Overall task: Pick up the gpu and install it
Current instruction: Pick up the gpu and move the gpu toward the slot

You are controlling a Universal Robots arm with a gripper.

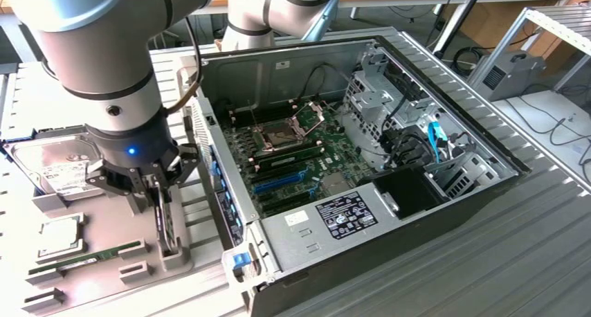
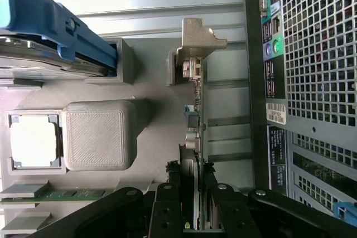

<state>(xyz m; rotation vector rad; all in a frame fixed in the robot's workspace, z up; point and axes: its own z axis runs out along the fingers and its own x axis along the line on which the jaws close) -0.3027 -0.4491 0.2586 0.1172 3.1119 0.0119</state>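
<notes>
The gpu (image 1: 165, 219) stands on edge in a slot of the grey holder tray (image 1: 93, 293), just off the exterior view's left side of the open computer case (image 1: 388, 68). In the wrist view the gpu (image 2: 195, 118) appears edge-on, its silver bracket at the far end. My gripper (image 1: 158, 194) is down over the card, and its black fingers (image 2: 167, 204) press on both sides of the near end, over the fan. The card is still seated in its slot. Inside the case lies the motherboard with its blue slots (image 1: 277, 182).
On the tray are a hard drive (image 1: 60, 168) in a blue-railed bay (image 2: 56, 32), a CPU (image 1: 60, 232) (image 2: 33, 140) and a memory stick (image 1: 88, 256). The case's perforated back wall (image 2: 318, 54) stands close beside the card. Drive cages and cables fill the case's far side.
</notes>
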